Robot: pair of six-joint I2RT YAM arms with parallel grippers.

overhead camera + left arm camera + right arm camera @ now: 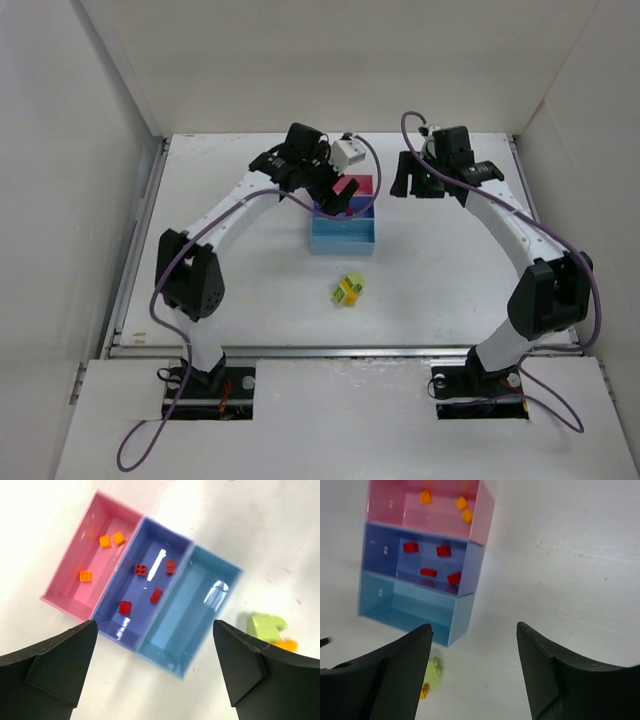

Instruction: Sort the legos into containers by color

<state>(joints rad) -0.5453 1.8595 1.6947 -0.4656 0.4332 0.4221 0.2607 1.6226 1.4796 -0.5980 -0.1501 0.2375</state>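
Nearly sorted: the left gripper (154, 624) hangs wide apart and empty over the tray (116, 571). The right gripper (473, 627), also parted and holding nothing, sits off to the tray's right. The loose clump (348, 290), at least 1 lime-green brick (267, 626) touching 1 orange piece (288, 644), lies diagonally just past the empty light blue bin (175, 615), toward the arm bases and nearer the left arm. 3 orange bricks (105, 541) fill the pink bin (75, 592), and 4 red bricks (141, 570) the dark blue bin (150, 545).
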